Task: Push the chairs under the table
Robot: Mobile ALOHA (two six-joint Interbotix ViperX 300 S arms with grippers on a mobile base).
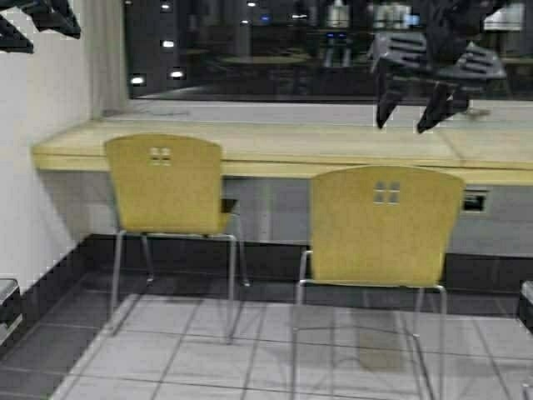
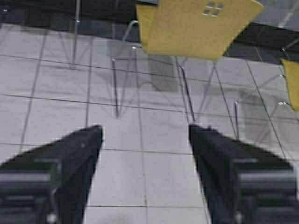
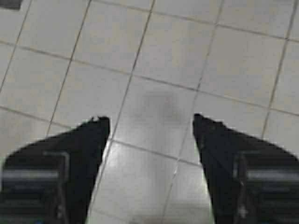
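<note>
A: Nearest first, quick. Both arms up, nothing held. Left tool (image 2: 145, 135) has fingers spread, only floor tiles (image 2: 154, 168) between them, aimed toward a chair. Right tool (image 3: 152, 126) is spread too, angled down at bare floor. In the high view the right tool hangs high over the desk's right stretch; the left arm barely shows at the top left corner.

B: Chairs?

A: Two in plain sight. Right chair (image 1: 385, 225) is nearer, standing out on the tiles, back toward us, seat well short of the desk's front edge. Left chair (image 1: 165, 185) sits closer in, seat front about at the front edge near the desk's left end, not fully under. A sliver of a third yellow chair (image 2: 292, 84) shows in the left wrist view.

B: Desk?

A: Desk (image 1: 275, 146) runs along the far wall under the window (image 1: 250, 50).

B: Why spread fingers?

A: My guess: pushing needs no pinch, just contact on a chair back. Nothing touched yet.
</note>
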